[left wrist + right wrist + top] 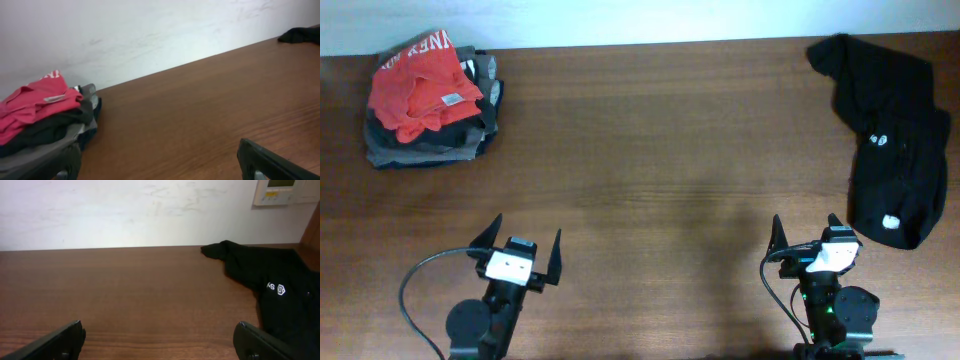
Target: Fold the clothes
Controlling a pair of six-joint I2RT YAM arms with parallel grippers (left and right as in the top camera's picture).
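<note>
A crumpled black garment point(895, 130) with small white logos lies unfolded at the table's right side; the right wrist view shows it point(280, 280) at the right. A pile of folded clothes point(430, 100) with a red shirt on top sits at the far left; it also shows in the left wrist view point(42, 115). My left gripper point(525, 245) is open and empty near the front edge, its fingertips showing at the bottom of the left wrist view point(160, 162). My right gripper point(807, 232) is open and empty, just left of the black garment's lower end, fingertips low in the right wrist view point(160, 340).
The brown wooden table point(650, 150) runs to a white wall point(125, 210) at the back. A white wall panel point(285, 191) is mounted at the upper right. Black cables point(415, 290) loop beside both arm bases at the front edge.
</note>
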